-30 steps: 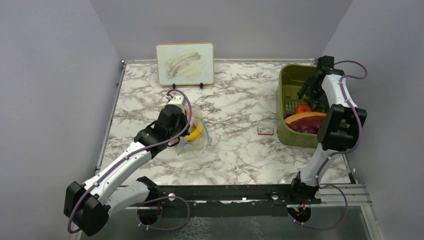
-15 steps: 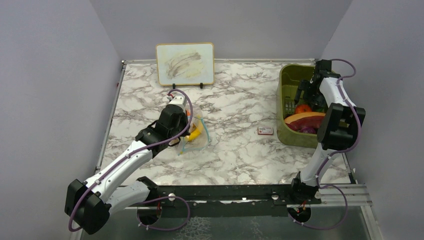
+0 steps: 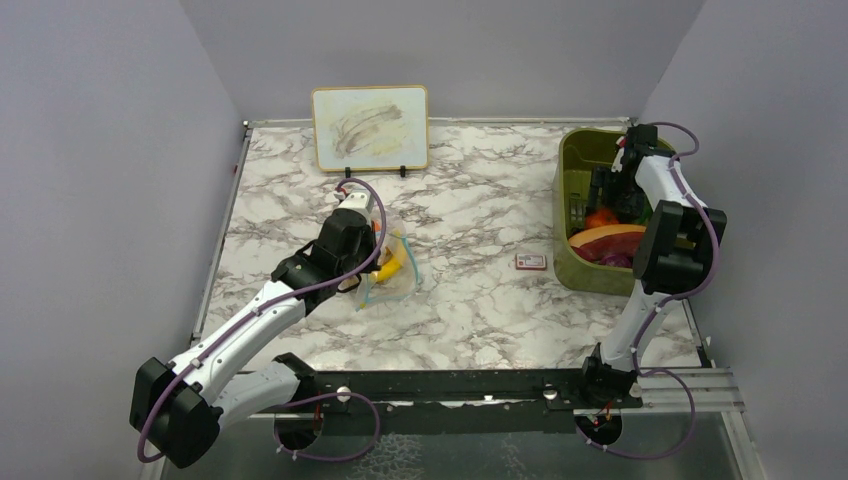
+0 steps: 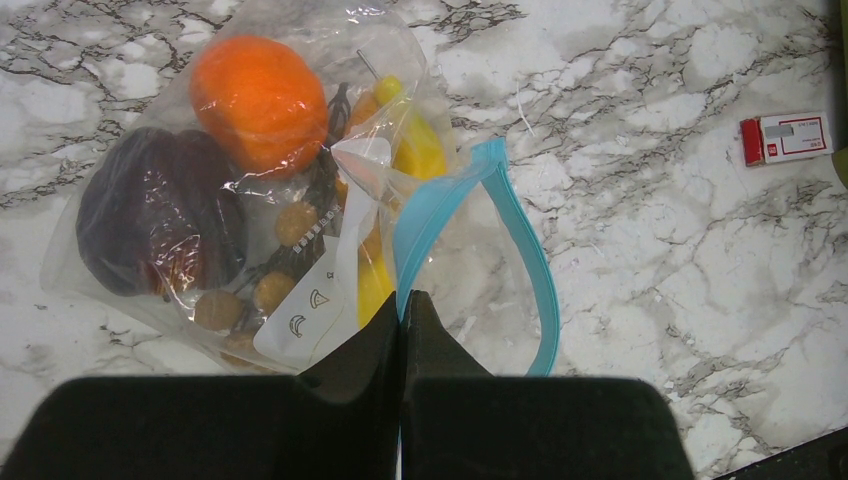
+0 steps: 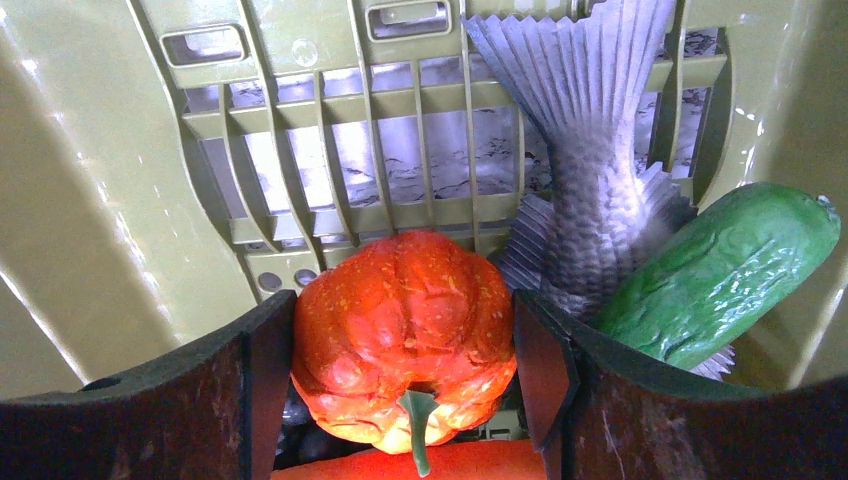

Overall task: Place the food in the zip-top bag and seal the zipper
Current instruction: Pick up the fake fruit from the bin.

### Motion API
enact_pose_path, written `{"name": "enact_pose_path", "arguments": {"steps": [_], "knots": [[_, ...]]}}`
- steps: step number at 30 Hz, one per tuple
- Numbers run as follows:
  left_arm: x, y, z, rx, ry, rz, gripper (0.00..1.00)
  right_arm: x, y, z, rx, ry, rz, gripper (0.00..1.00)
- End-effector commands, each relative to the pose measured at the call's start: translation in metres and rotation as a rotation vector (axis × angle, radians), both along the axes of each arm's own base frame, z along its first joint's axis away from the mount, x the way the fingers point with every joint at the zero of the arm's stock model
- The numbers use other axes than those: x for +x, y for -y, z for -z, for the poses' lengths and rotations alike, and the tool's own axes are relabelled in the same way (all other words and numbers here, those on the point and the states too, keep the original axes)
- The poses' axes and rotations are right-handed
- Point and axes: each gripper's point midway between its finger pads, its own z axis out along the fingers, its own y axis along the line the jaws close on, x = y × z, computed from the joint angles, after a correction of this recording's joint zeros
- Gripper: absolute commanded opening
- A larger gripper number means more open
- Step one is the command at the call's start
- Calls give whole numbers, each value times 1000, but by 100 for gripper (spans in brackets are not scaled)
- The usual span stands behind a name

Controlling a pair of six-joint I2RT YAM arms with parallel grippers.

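The clear zip-top bag (image 4: 300, 200) lies on the marble table left of centre and also shows from above (image 3: 395, 275). It holds an orange round piece (image 4: 262, 100), a dark purple piece (image 4: 160, 220) and a yellow banana (image 4: 418, 155). Its light-blue zipper (image 4: 520, 240) gapes open in a loop. My left gripper (image 4: 402, 295) is shut on the near edge of that strip. My right gripper (image 5: 405, 310) is down inside the olive-green bin (image 3: 565, 190), its fingers (image 5: 270, 360) pressed against both sides of an orange-red pumpkin (image 5: 400, 330).
In the bin a grey fish (image 5: 590, 150), a green cucumber (image 5: 720, 270) and a long red-orange piece (image 5: 450, 462) lie around the pumpkin. A red-and-white card (image 3: 531, 261) lies left of the bin. A framed board (image 3: 370, 126) stands at the back.
My right gripper has come down a little further inside the bin, around the pumpkin. The left arm and the bag have not moved.
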Motion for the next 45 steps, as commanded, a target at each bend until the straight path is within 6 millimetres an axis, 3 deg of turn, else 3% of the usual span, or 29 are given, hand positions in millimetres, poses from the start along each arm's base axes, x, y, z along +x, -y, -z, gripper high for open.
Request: {"name": "enact_pose_path", "arguments": {"steps": [1,8,13,23,29,32,39,45], "knots": [[4,8,-19,-45,35,16,0,5,1,-13,5,23,-20,65],[4,11,-24,-65,39,18,0,17,-11,-34,60,101,-16,55],[4,12,-36,-79,63,26,0,19,-8,-53,32,144,34,51],[0,14,-56,-135,87,23,0,24,-18,-124,24,359,104,46],[-1,26,-57,-156,105,98,0,9,-36,-156,27,475,109,45],[-3,30,-59,-158,120,145,0,-1,-54,-163,73,527,100,43],[-15,33,-78,-196,146,198,0,-20,-122,-188,118,587,-45,43],[-17,33,-93,-188,164,219,0,-49,-188,-216,228,650,-190,43]]}}
